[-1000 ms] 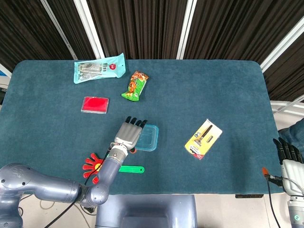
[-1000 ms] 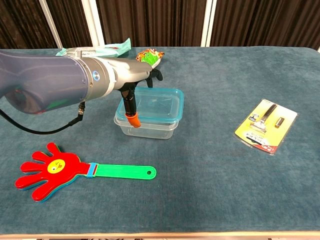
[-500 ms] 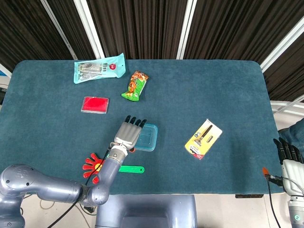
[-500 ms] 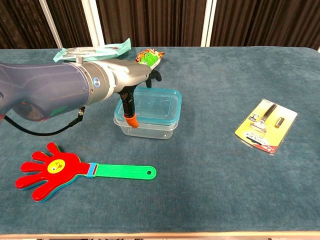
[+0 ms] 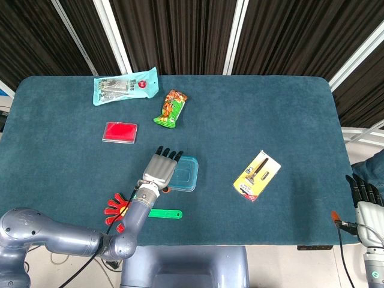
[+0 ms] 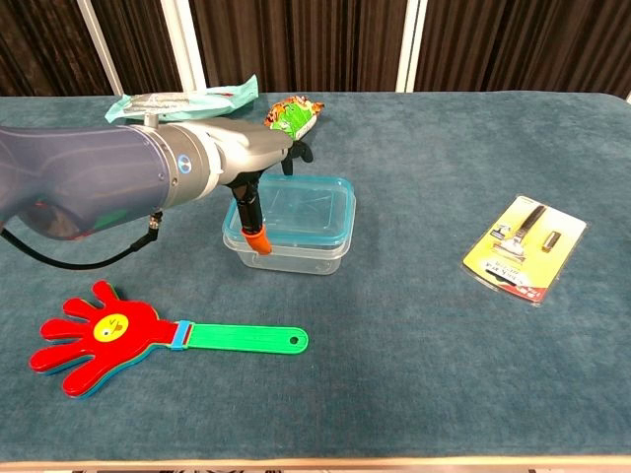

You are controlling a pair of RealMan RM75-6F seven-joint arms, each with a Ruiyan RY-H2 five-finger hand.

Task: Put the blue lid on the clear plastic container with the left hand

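The teal table (image 5: pixel 252 108) is filling most of the head view, with the left hand (image 5: pixel 161 168) lying just left of centre, its fingers reaching flat over the left edge of the blue lid (image 5: pixel 183 174); whether it is actually grasping the lid cannot be told. In the chest view that lid (image 6: pixel 304 203) is sitting on the clear plastic container (image 6: pixel 296 252) at centre left, the hand's orange-tipped thumb (image 6: pixel 256 236) hanging down against the container's near left wall. At the lower right edge of the head view the right hand (image 5: pixel 365 195) is waiting off the table, holding nothing, while a hand-shaped clapper (image 6: pixel 148 336) is lying at lower left of the chest view and a carded razor pack (image 6: pixel 525 245) at right.
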